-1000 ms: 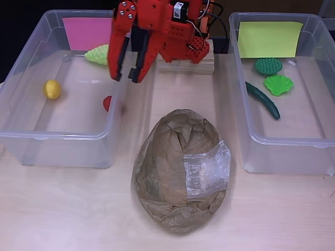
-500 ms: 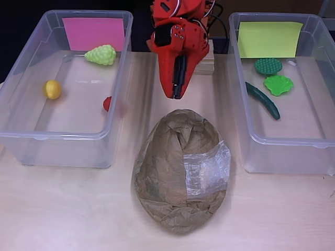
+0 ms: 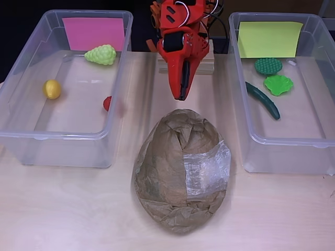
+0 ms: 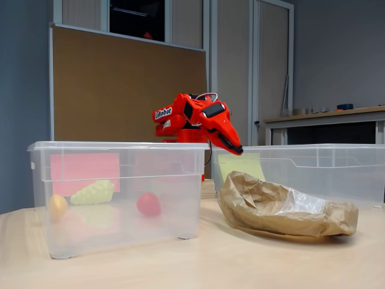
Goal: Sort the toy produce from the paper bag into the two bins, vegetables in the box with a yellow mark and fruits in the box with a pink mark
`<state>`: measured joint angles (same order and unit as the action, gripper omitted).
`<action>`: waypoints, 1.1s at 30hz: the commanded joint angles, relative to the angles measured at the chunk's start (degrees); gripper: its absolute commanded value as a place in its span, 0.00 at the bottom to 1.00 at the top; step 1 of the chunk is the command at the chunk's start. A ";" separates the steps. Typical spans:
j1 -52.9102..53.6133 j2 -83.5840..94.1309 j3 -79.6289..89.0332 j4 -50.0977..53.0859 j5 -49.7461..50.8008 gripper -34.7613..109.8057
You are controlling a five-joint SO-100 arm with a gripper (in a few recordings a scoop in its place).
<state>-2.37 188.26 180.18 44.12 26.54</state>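
In the overhead view the red claw (image 3: 181,94) hung over the middle of the counter (image 3: 63,209), its fingers together and empty, tip aimed at the far end of the crumpled paper bag (image 3: 180,172). The bag lay between the two bins, its mouth not clearly visible. The pink-marked bin (image 3: 15,83) at the counter's left edge held a yellow lemon (image 3: 52,89), pale green grapes (image 3: 101,54) and a red fruit (image 3: 107,103). The yellow-marked bin (image 3: 251,141) at the right held a cucumber (image 3: 263,100), a green leaf (image 3: 278,84) and a round dark green piece (image 3: 268,66).

In the fixed view the claw (image 4: 236,148) sat above the bag (image 4: 283,208), well clear of it. The bag looked slumped but raised at one end. Any remaining produce was hidden, so the claw could likely pinch only paper and drag the light bag along the counter, or against a bin.
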 commanded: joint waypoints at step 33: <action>-1.41 2.29 -0.18 25.40 -13.10 0.24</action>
<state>-2.64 190.28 180.26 68.82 13.45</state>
